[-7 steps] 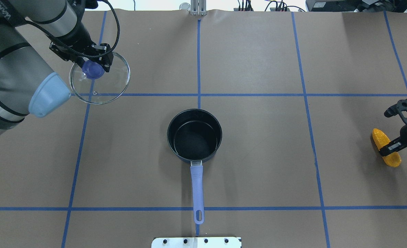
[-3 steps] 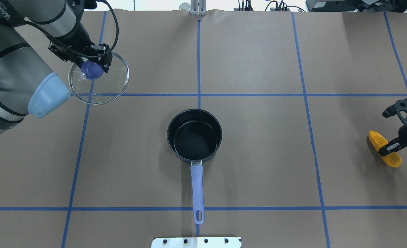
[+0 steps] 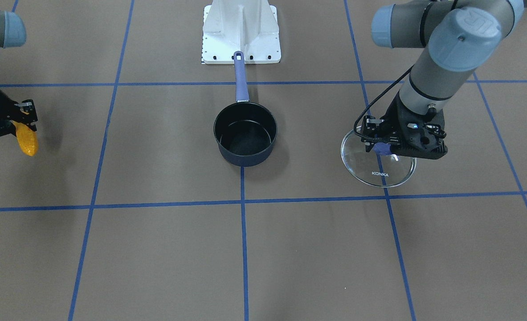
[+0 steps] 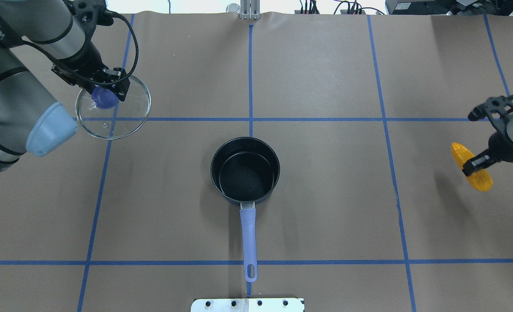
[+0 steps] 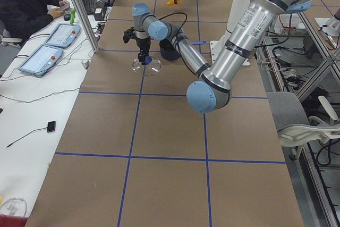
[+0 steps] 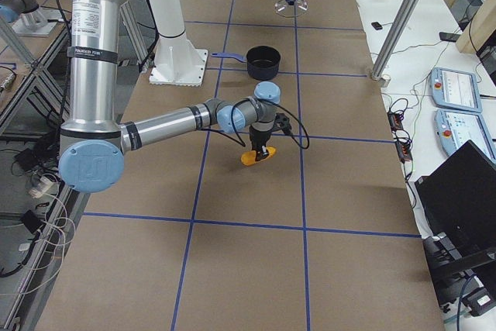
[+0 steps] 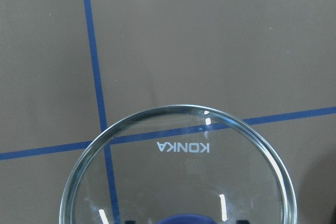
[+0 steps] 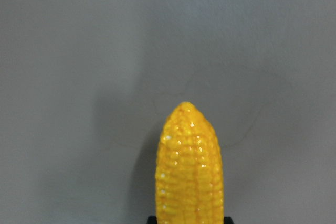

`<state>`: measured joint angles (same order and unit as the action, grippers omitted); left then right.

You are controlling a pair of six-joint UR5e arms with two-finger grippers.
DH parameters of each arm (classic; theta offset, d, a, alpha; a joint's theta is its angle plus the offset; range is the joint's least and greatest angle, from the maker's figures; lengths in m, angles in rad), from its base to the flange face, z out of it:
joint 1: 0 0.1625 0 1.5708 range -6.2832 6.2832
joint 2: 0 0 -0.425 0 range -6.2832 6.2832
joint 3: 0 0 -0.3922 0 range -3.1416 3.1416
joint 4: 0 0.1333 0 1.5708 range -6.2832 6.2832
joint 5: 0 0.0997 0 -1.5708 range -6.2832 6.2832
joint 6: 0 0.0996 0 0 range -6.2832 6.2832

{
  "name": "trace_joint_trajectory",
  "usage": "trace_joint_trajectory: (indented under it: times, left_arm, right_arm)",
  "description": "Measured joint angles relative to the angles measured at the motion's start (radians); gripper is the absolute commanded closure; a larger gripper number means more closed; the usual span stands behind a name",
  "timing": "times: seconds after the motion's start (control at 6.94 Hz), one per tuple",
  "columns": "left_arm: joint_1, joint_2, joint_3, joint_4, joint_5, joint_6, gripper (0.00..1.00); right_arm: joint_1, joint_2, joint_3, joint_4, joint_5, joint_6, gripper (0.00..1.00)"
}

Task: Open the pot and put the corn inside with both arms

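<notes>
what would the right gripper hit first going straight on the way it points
The right gripper points down at bare table; the corn it holds would likely touch first. Height unclear.

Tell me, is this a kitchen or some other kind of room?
Likely a robot lab, not a kitchen: grey robot arms work over a taped table, and a man sits beside control tablets.
</notes>
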<state>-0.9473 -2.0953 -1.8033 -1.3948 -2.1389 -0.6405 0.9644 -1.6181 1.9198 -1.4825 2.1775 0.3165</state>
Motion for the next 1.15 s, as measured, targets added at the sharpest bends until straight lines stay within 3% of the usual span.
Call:
trace_joint_trajectory:
  times: [0.29, 0.58, 1.15]
  left_arm:
    - [-0.002, 0.093, 0.013, -0.136, -0.001, 0.015, 0.47]
    - [-0.004, 0.151, 0.05, -0.215, -0.002, 0.051, 0.47]
    - [-0.057, 0.215, 0.138, -0.263, -0.005, 0.205, 0.47]
  right_arm:
    - [0.002, 0.141, 0.076, -0.194, 0.037, 0.005, 0.72]
    - [-0.024, 0.273, 0.102, -0.316, 0.086, 0.027, 0.72]
    - [-0.221, 0.564, 0.06, -0.366, 0.079, 0.361, 0.72]
